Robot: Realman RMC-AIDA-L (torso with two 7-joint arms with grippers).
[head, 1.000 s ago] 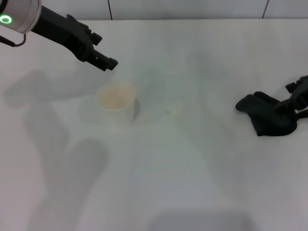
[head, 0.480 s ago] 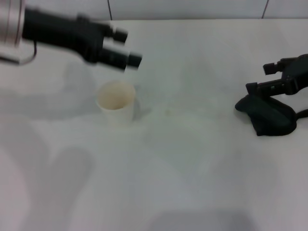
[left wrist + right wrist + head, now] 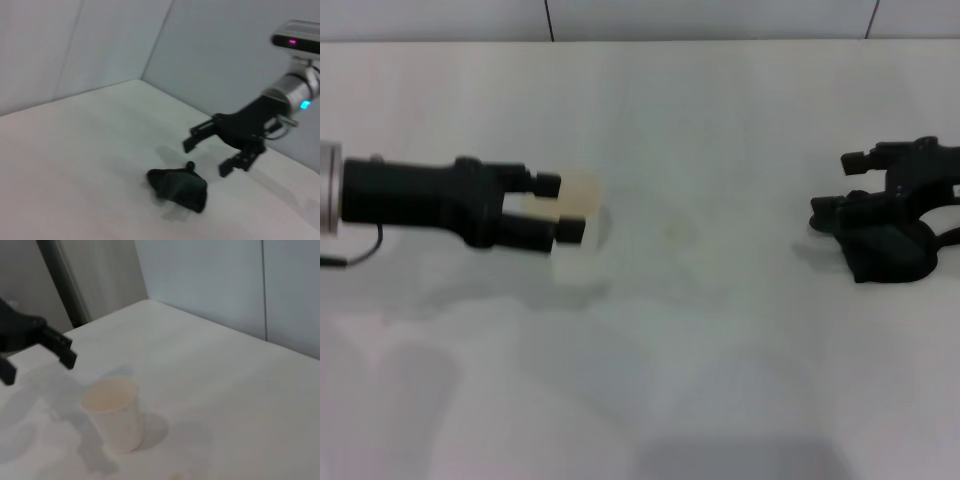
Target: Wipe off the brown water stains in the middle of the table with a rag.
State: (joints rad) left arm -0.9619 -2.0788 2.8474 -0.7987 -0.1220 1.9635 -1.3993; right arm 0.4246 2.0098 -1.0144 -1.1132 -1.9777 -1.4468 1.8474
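Note:
The rag [image 3: 885, 250] lies as a dark bundle at the right of the white table [image 3: 720, 350]. My right gripper [image 3: 840, 182] hangs open just over the rag's far left edge with nothing between its fingers. The left wrist view shows the same, the right gripper [image 3: 210, 156] being above and apart from the rag [image 3: 177, 187]. The brown water stains [image 3: 670, 232] show only as a faint mark mid-table. My left gripper [image 3: 560, 207] is open in front of the cup; in the right wrist view the left gripper [image 3: 35, 362] hovers clear of it.
A white paper cup [image 3: 585, 225] stands upright left of the stains, also seen as the cup [image 3: 112, 412] in the right wrist view. A grey wall [image 3: 720, 15] runs along the table's far edge.
My left arm has swung from the far left corner down and level to the cup. My right gripper has risen from beside the rag to above its far edge. The rag has stayed put.

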